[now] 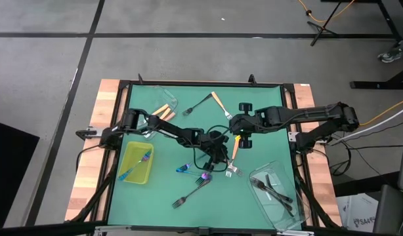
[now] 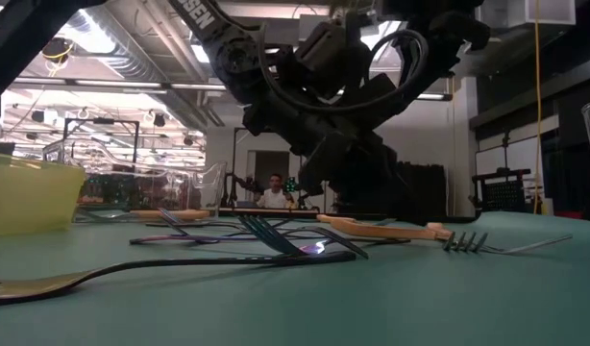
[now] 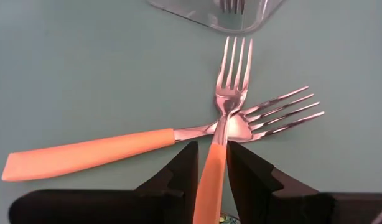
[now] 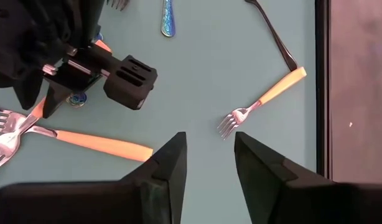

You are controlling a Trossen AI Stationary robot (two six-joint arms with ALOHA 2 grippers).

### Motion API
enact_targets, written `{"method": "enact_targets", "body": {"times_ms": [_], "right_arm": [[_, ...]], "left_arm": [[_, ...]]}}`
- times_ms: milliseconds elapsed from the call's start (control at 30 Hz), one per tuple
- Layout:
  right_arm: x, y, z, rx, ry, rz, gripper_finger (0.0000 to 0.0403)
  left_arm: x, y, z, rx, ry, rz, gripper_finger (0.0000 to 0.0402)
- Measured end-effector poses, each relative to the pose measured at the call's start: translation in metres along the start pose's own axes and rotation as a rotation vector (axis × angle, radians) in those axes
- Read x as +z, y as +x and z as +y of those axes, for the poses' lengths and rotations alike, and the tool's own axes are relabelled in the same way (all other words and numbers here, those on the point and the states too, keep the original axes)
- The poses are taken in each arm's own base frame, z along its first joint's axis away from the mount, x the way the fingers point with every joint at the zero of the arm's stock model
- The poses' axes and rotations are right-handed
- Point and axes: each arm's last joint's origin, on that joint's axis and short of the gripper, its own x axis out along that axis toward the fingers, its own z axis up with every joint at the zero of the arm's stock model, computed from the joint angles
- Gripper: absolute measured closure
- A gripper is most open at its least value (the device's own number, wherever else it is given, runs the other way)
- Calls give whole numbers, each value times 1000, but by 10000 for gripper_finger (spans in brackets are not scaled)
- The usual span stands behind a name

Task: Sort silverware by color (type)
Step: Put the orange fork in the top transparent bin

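Broadly, the green worktop [image 1: 162, 196] is laid out as a sorting station, with a container toward each of three corners so that each colour of fork has a home. The yellow-green tray [image 1: 126, 172] on the left already holds an iridescent fork [image 1: 137, 164], the clear tub [image 1: 280, 206] at the near right holds dark forks [image 1: 275, 191], and a second clear tub [image 1: 163, 99] at the far left has orange handles [image 1: 165, 111] at its edge. Both arms reach into the middle, where the unsorted silverware is thickest. The left end effector [image 3: 212, 163] sits low over two crossed orange-handled forks, its fingers [image 3: 186, 168] set narrowly on either side of one orange handle [image 3: 209, 180]; they look closed on it or very nearly so, probably to lift it clear of the crossed fork [image 3: 85, 152] beneath. The right end effector [image 4: 209, 152] hovers with a clear gap between its fingers and nothing in them (waiting its turn, by the look of it), above bare mat just short of a lone orange fork [image 4: 265, 99]. Loose on the mat are further pieces: an orange fork [image 1: 216, 99] near the far edge, a dark fork [image 1: 191, 191] toward the front, and iridescent ones [image 1: 184, 169] beside the arms.
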Motion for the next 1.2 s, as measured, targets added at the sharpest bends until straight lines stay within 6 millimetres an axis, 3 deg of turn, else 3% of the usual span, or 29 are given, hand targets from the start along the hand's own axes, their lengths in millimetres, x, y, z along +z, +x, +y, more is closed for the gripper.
{"method": "enact_targets", "body": {"times_ms": [500, 1200], "right_arm": [[0, 0, 0, 0, 0, 0, 278], [0, 0, 0, 0, -1, 1, 278]], "left_arm": [[-13, 5, 1, -5, -31, 70, 324], [-12, 5, 0, 5, -24, 65, 329]]}}
